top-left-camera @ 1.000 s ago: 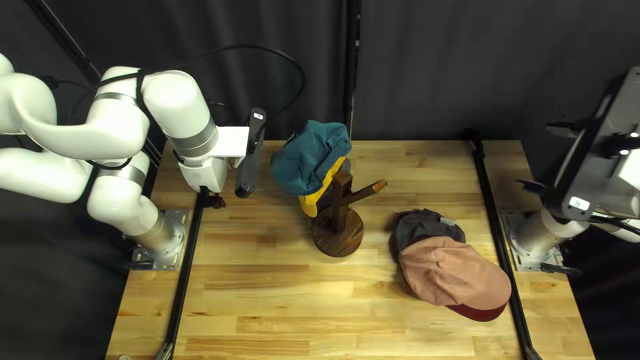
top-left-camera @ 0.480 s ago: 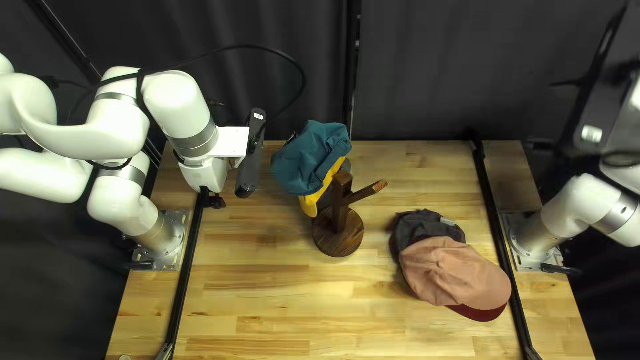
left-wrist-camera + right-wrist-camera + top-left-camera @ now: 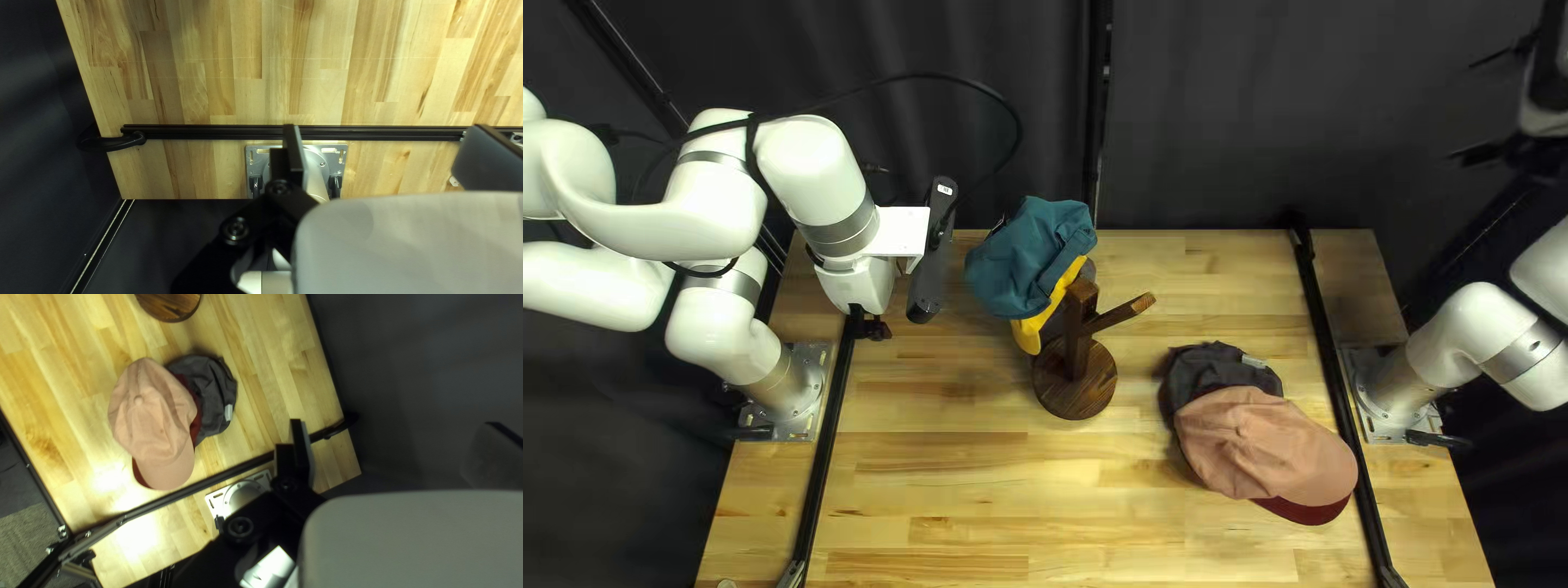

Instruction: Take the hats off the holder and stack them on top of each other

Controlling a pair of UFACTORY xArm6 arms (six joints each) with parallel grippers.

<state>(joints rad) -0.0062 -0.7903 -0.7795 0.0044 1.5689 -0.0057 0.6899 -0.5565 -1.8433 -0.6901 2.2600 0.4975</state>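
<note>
A teal hat (image 3: 1027, 255) hangs on the wooden holder (image 3: 1078, 359) at mid-table, with a yellow hat (image 3: 1045, 317) under it. To the holder's right a pink cap (image 3: 1262, 449) lies on a dark red cap (image 3: 1298, 511) and a dark grey hat (image 3: 1215, 369). My left gripper (image 3: 921, 309) hangs open and empty left of the teal hat, fingers down. In its wrist view the left gripper (image 3: 388, 157) faces bare table. My right gripper (image 3: 392, 453) is open and empty, high up and off to the side of the pink cap (image 3: 151, 420) and grey hat (image 3: 209, 390).
Black rails (image 3: 1327, 359) run along both table sides, inside the arms' metal base plates (image 3: 1388, 408). The holder's free peg (image 3: 1125, 312) points right. The holder's round base (image 3: 169, 304) shows ahead of the stack in the right wrist view. A dark curtain hangs behind the table.
My right arm has swung upward and back, away from the stacked caps, and now crosses the top right corner. The left arm and all hats have stayed put.
</note>
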